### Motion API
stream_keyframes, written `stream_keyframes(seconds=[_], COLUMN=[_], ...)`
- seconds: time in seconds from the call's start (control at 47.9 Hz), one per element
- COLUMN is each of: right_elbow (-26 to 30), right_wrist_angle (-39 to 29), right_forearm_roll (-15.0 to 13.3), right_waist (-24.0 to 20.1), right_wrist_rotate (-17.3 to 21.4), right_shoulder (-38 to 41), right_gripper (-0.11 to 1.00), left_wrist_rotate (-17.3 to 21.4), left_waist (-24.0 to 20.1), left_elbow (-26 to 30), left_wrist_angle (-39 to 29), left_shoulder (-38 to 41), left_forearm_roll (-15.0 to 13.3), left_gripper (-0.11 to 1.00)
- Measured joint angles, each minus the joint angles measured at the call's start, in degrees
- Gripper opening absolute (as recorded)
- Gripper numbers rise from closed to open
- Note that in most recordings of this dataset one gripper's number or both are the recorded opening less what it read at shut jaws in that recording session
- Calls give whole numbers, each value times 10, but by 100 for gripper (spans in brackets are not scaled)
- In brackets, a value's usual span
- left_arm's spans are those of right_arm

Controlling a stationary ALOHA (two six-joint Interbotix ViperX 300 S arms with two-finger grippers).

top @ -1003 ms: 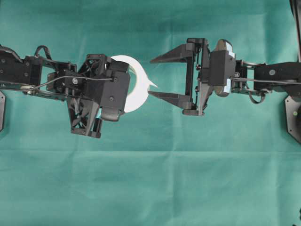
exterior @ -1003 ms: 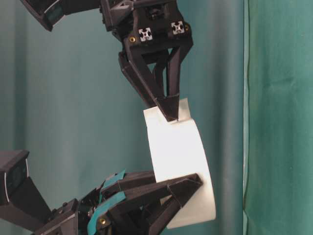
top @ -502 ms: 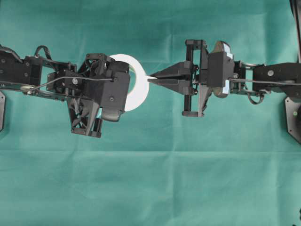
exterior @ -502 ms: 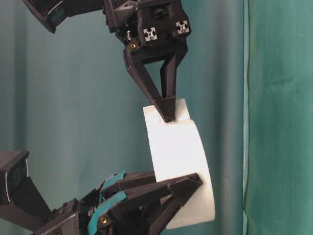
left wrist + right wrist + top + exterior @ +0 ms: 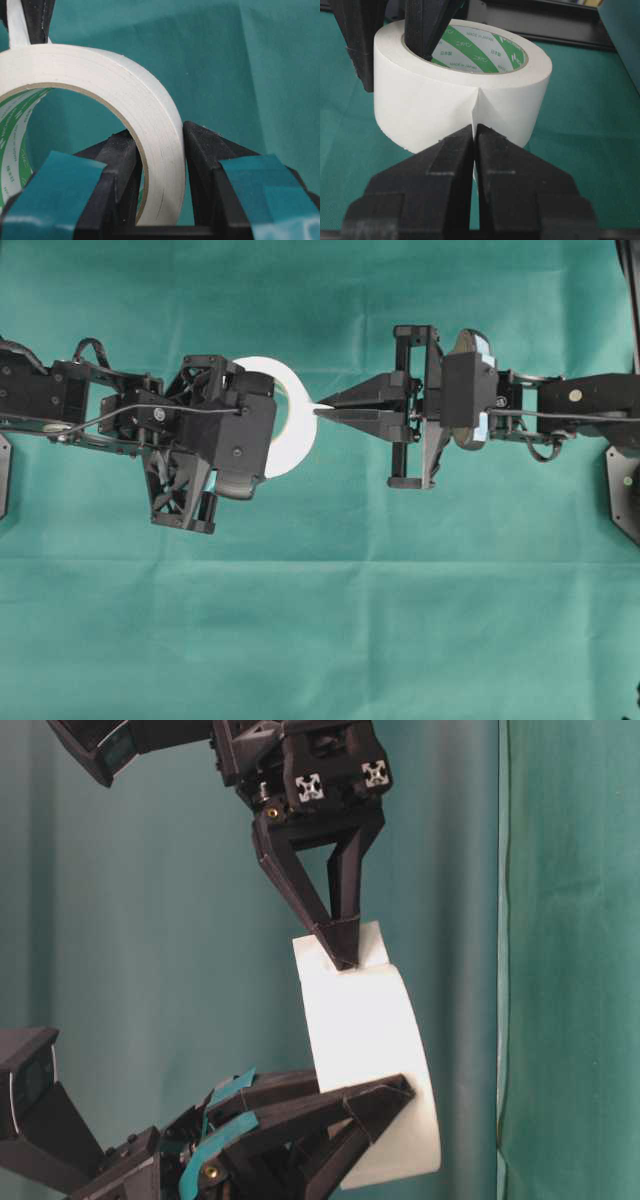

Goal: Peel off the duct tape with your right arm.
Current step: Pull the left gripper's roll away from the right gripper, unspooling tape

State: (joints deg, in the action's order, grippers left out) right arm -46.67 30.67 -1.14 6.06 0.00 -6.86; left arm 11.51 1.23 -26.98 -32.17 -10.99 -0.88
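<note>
Right wrist view, near to far: the right claw, at the bottom centre of the frame, is clenched on the loose strip end of the duct tape. The strip stands out from the roll's white wall as a thin fin between the black fingers. Behind it, in the upper left of the frame, the left claw grips the roll, one finger inside the green-striped core and one outside. The roll is held above the green counter, not resting on it.

Overhead view: the roll lies left of centre, and the right claw's tips meet at its right edge.

Progress: the tape end is secured, but the peel itself appears not yet begun, as the strip is still short and close to the roll. Drawing the strip away from the roll remains.
</note>
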Motion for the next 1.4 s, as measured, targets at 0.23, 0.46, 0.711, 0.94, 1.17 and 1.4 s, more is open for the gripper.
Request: stream_keyframes(seconds=[0.23,0.46,0.711,0.94,1.17,1.4], right_elbow=[-1,-4,-4,-4,-4,-5], right_wrist_angle=[0,0,0,0,0,1], right_forearm_roll=[-2,-3,-3,-3,-2,-3], right_waist=[0,0,1,15,15,17], right_wrist_rotate=[0,1,1,-1,-2,-2], right_shoulder=[0,0,0,0,0,0], right_gripper=[-10,-10,-10,-10,-10,-10], left_wrist_rotate=[1,1,1,2,2,4], left_waist=[11,21,24,41,42,46], left_elbow=[-4,-10,-18,-26,-31,-37], left_wrist_angle=[0,1,4,0,1,1], left_shoulder=[0,0,-2,-8,-10,-18], left_forearm_roll=[2,3,3,2,3,2], left_gripper=[23,23,23,23,23,23])
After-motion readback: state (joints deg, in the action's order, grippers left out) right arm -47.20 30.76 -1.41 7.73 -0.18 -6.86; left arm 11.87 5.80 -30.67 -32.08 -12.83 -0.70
